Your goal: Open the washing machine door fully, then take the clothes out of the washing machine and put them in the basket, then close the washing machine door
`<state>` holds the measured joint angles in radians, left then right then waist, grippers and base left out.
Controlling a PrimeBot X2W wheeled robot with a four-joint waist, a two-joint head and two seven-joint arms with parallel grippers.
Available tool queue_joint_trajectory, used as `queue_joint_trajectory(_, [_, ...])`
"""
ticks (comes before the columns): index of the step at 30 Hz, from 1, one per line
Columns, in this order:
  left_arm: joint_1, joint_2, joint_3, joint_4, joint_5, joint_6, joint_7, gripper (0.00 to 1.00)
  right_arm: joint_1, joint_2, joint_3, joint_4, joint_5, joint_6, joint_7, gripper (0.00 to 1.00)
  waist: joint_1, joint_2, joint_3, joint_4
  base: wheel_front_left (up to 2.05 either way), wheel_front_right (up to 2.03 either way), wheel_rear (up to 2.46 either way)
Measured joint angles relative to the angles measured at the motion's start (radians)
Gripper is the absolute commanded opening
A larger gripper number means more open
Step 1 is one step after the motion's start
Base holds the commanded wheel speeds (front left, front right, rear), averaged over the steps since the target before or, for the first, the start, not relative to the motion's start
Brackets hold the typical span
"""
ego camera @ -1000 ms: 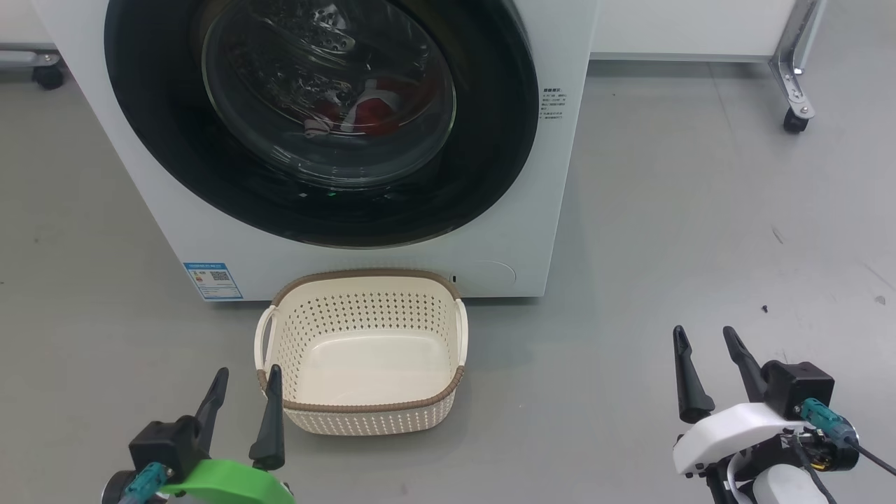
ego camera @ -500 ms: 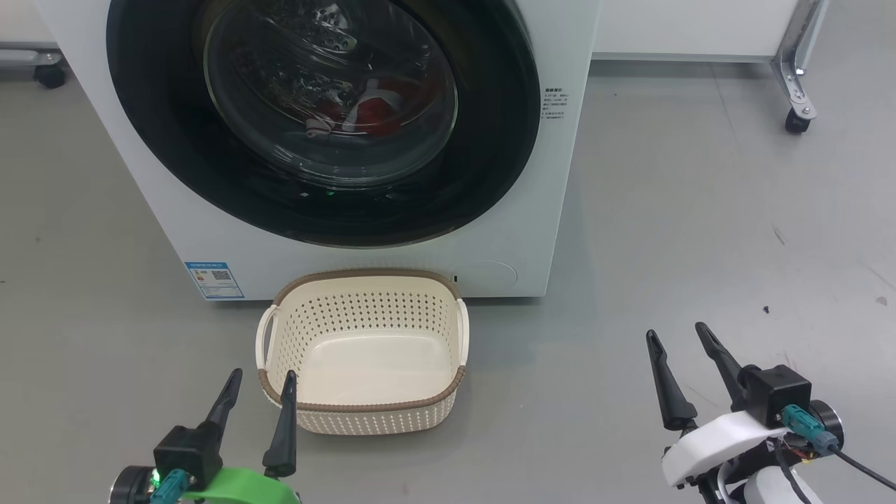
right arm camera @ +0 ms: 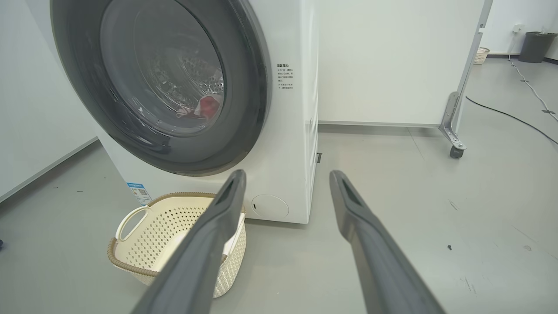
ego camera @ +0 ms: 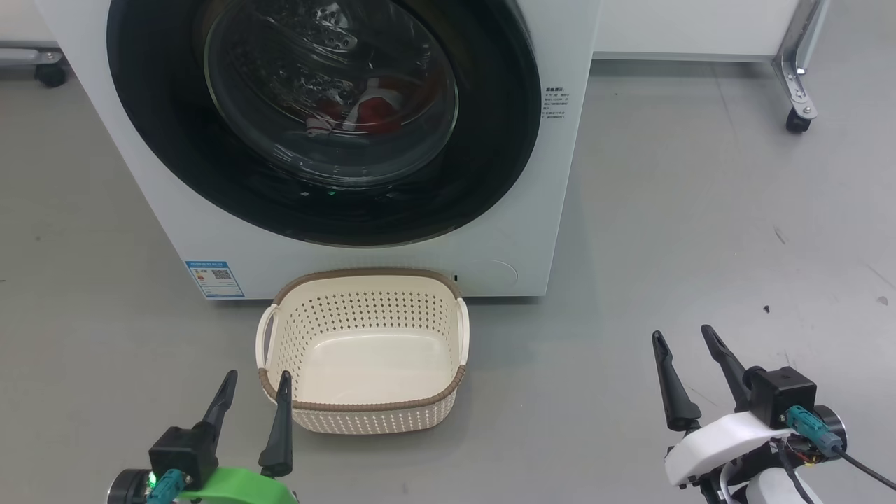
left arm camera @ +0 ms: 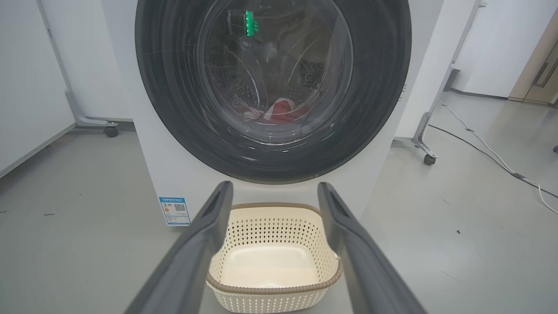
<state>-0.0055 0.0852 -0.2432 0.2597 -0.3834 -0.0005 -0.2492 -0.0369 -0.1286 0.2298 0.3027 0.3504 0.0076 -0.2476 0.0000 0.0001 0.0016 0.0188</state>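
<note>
The white washing machine [ego camera: 518, 231] [left arm camera: 174, 183] [right arm camera: 296, 174] stands ahead with its black-rimmed round door [ego camera: 175, 161] [left arm camera: 170, 109] [right arm camera: 248, 109] shut. Red and white clothes [ego camera: 371, 112] [left arm camera: 283, 109] [right arm camera: 208, 106] lie in the drum behind the glass. The cream basket [ego camera: 364, 413] [left arm camera: 270, 296] [right arm camera: 130, 257] sits empty on the floor in front of the machine. My left gripper [ego camera: 256, 379] [left arm camera: 273, 192] hovers open at the basket's near left corner. My right gripper [ego camera: 682, 334] [right arm camera: 285, 176] is open over bare floor, well to the right of the basket.
Grey floor surrounds the machine. A white panel on a wheeled metal leg [ego camera: 794, 105] [right arm camera: 453, 139] stands behind right, another castor [ego camera: 47, 73] [left arm camera: 110, 130] behind left. Cables [left arm camera: 488, 152] [right arm camera: 510, 115] run across the floor at far right, with a dark bin [right arm camera: 534, 46] beyond.
Both grippers have hardly moved. Both stayed open. The door remains shut.
</note>
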Motion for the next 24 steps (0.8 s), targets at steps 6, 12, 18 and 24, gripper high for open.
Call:
queue_joint_trajectory(6, [0.0, -0.001, 0.0, 0.002, 0.002, 0.0, 0.0, 1.0, 0.0, 0.002, -0.007, 0.005, -0.003, 0.009, 0.0, 1.0, 0.0, 0.0, 0.002, -0.002, 0.0, 0.0, 0.0])
queue_joint_trajectory(12, [-0.001, -0.004, 0.003, 0.003, 0.006, 0.0, 0.0, 1.0, 0.0, 0.005, -0.017, 0.007, -0.01, 0.012, 0.0, 0.0, 0.0, 0.0, 0.003, -0.003, 0.0, 0.0, 0.0])
queue_joint_trajectory(18, [-0.003, -0.006, 0.007, 0.002, 0.007, 0.0, 0.0, 1.0, 0.0, 0.016, -0.033, 0.006, -0.01, 0.027, 0.0, 0.0, 0.0, 0.0, 0.005, -0.003, 0.0, 0.0, 0.0])
queue_joint_trajectory(24, [-0.005, -0.008, 0.01, -0.01, 0.011, 0.0, 0.0, 1.0, 0.0, 0.04, -0.06, 0.003, 0.037, 0.053, 0.0, 0.0, 0.0, 0.0, 0.016, -0.003, 0.0, 0.0, 0.0])
